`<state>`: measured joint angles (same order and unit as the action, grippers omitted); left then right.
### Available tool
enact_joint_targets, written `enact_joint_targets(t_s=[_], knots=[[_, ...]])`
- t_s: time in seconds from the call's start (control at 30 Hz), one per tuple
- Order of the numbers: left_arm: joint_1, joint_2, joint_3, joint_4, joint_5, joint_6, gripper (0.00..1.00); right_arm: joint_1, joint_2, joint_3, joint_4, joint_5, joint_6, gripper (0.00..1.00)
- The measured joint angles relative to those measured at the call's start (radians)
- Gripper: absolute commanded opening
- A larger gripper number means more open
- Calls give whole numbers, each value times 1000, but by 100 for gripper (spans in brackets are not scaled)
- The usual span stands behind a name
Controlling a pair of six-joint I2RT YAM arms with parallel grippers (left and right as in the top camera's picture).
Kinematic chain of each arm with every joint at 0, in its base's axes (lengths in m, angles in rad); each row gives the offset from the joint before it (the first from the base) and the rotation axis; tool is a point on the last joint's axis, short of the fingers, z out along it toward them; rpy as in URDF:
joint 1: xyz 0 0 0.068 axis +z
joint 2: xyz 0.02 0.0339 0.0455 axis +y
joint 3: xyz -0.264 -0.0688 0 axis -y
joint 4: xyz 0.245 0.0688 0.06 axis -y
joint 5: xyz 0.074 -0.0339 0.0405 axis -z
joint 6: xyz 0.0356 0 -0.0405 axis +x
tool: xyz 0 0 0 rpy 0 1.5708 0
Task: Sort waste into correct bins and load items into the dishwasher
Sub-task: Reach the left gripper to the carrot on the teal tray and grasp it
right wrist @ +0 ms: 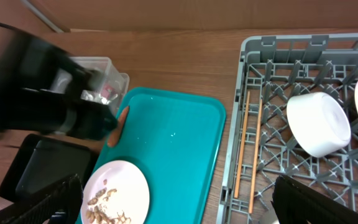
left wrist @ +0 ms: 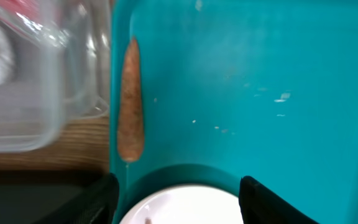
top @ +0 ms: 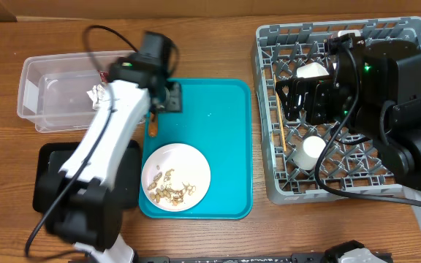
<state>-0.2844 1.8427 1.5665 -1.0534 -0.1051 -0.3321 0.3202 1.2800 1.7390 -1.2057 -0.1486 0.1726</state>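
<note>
A white plate (top: 175, 177) with food scraps lies at the front of the teal tray (top: 225, 131). A brown stick-shaped scrap (top: 153, 130) lies along the tray's left rim. My left gripper (top: 165, 102) hovers over the tray's back left, open and empty. In the left wrist view its jaws (left wrist: 179, 208) frame the plate's edge (left wrist: 185, 202), with the brown scrap (left wrist: 130, 106) ahead. My right gripper (top: 302, 98) is open and empty above the grey dish rack (top: 269, 168). In the right wrist view its jaws (right wrist: 182, 208) are spread wide.
A clear plastic bin (top: 50, 84) at the back left holds a crumpled wrapper (top: 97, 93). A black bin (top: 50, 183) sits at the front left. The rack holds white cups (top: 311, 150), a white bowl (right wrist: 319, 124) and chopsticks (right wrist: 248, 149).
</note>
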Motion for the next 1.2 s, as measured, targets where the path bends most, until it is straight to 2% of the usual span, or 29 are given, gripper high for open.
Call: enact_joint_targets(t_s=[0.17, 0.37, 0.77, 0.97, 1.2], knots=[[-9, 165, -19, 47, -74, -64, 62, 0, 0, 0, 0, 0, 0, 100], [6, 249, -20, 63, -119, -90, 59, 0, 0, 0, 0, 0, 0, 100], [10, 254, -37, 68, -169, -105, 59, 0, 0, 0, 0, 0, 0, 100], [11, 250, -93, 121, -158, -107, 51, 0, 0, 0, 0, 0, 0, 100], [18, 250, -95, 202, -52, -98, 44, 0, 0, 0, 0, 0, 0, 100]])
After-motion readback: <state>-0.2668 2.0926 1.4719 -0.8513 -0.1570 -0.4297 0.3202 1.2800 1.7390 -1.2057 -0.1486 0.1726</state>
